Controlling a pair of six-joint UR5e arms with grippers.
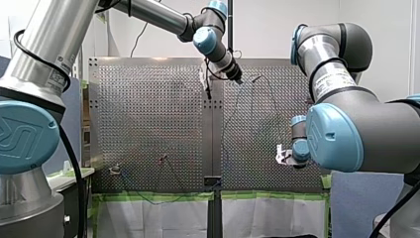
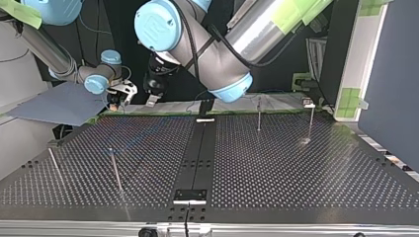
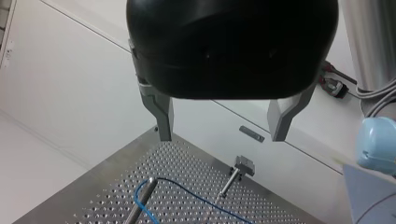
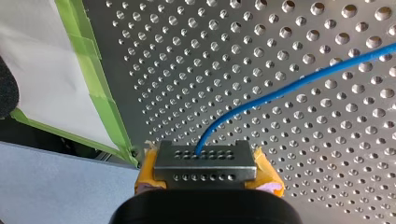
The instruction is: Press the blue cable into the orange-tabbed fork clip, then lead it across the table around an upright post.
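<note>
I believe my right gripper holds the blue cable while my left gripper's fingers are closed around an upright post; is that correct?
Not quite. The left wrist view shows the fingers of my left gripper open and empty, clear of the upright post ahead of them. My right gripper does hold the blue cable, as the right wrist view shows.
</note>
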